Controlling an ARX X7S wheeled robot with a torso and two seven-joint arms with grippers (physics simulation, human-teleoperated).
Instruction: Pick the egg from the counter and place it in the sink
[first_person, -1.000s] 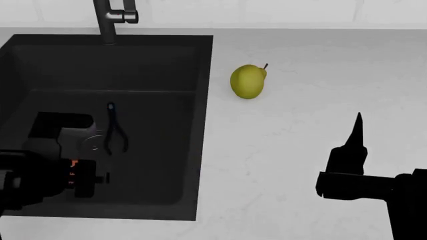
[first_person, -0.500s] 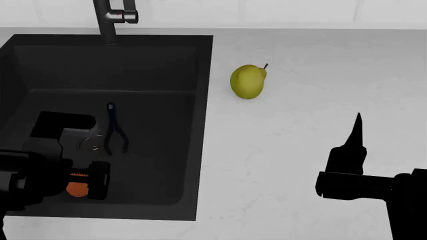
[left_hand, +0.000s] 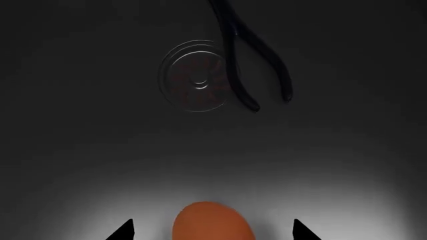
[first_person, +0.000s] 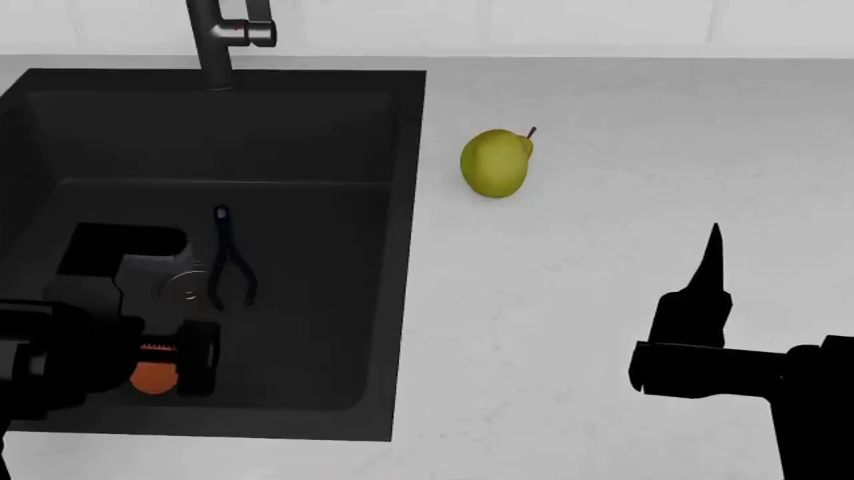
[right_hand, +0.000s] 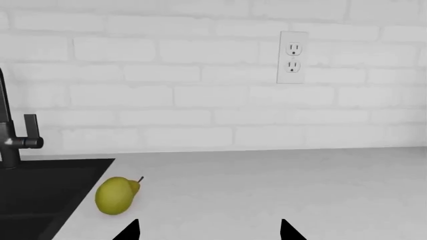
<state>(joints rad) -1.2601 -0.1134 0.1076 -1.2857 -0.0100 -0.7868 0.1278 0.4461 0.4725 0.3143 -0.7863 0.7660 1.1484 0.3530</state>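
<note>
**Egg on the floor of the sink, left fingers spread around it**

White brick tile backs the scene, and on it we see a white double outlet (right_hand: 293, 57) with no writing we can read. Below runs the counter (first_person: 627, 180), a pale, faintly marbled surface. Set into it on the left is the sink (first_person: 407, 260), a matte black basin with a dark faucet (first_person: 220, 35) at its rear edge.

On the basin floor we find a round metal drain (left_hand: 197, 81) and, just beside it, a pair of dark pliers (left_hand: 257, 65) whose handles splay apart; one handle lies across the drain's rim. Nearer the front wall of the basin sits the egg (left_hand: 213, 223), orange-brown and smooth, resting on the sink floor. Our left gripper (left_hand: 212, 231) is down inside the basin with its fingers released: the two tips stand wide on either side of the egg, clear of it.

A yellow-green pear (first_person: 497, 163) with a short stem lies on the surface just right of the sink's edge. Our right gripper (right_hand: 208, 230) hangs above bare surface well apart from the pear, its fingers spread and holding nothing.
</note>
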